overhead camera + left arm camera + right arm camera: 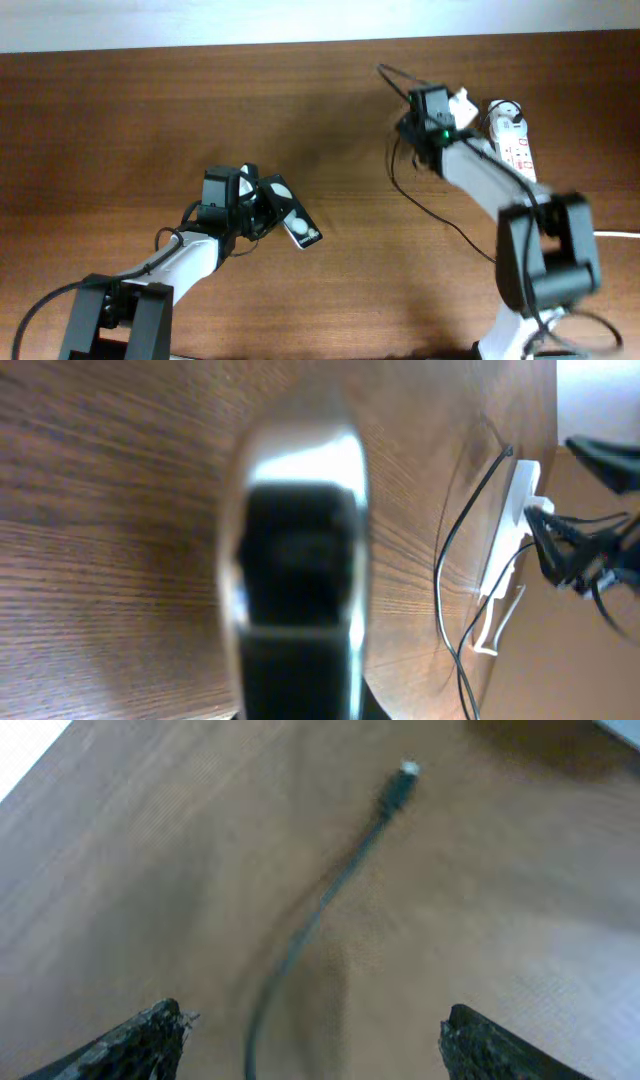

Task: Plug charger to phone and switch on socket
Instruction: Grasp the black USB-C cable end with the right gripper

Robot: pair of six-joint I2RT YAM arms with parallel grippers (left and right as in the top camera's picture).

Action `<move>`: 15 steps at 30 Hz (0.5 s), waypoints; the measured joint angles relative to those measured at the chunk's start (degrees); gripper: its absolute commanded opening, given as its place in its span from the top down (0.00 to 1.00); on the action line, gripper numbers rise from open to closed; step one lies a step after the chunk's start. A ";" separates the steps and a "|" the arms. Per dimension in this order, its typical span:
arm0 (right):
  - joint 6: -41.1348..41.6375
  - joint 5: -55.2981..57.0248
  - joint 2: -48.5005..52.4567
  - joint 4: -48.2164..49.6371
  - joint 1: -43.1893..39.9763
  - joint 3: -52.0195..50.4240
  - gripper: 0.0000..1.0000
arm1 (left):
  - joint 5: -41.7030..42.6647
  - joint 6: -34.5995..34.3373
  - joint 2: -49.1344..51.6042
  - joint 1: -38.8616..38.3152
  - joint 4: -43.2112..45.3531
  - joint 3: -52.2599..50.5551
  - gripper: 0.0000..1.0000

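Observation:
The black phone [291, 222] lies slanted at the table's middle left, and my left gripper [256, 208] is shut on it. In the left wrist view it fills the centre as a blurred dark slab [296, 560]. The white socket [514, 143] lies at the back right, with the charger's white adapter [463, 103] at its far end. The thin black charger cable [432, 208] loops across the table. My right gripper [412, 118] hovers left of the socket, open and empty [320, 1025]. The cable's connector tip [400, 782] lies on the wood ahead of it.
The socket [505, 545] and the black cable [448, 565] show at the right of the left wrist view, with the right arm [590, 545] above them. The socket's thick white cord [615, 234] runs off the right edge.

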 measured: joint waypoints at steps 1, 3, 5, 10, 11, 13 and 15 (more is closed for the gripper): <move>-0.26 -0.28 2.34 -1.99 -0.39 2.99 0.21 | -0.66 0.02 0.00 0.00 -0.09 0.00 1.00; 0.04 -1.88 10.62 -2.58 -1.44 12.09 0.30 | -1.64 0.00 0.00 0.00 -0.02 0.00 1.00; 0.61 -3.23 15.34 -2.69 -2.29 15.30 0.46 | -2.80 0.00 0.00 0.00 0.00 0.00 1.00; -3.02 -6.69 16.39 -2.49 -2.38 16.04 0.90 | -5.09 0.00 0.00 0.02 0.48 0.00 1.00; -6.97 -9.49 16.39 -3.19 -2.27 16.26 0.93 | -5.09 0.00 0.00 0.00 0.70 0.00 1.00; -17.25 -13.25 15.91 -10.32 0.11 17.62 0.96 | -5.11 0.00 0.00 0.02 0.94 0.00 1.00; -22.62 -14.47 15.19 -16.04 3.54 18.16 0.96 | -5.03 0.00 0.00 0.02 0.92 0.00 1.00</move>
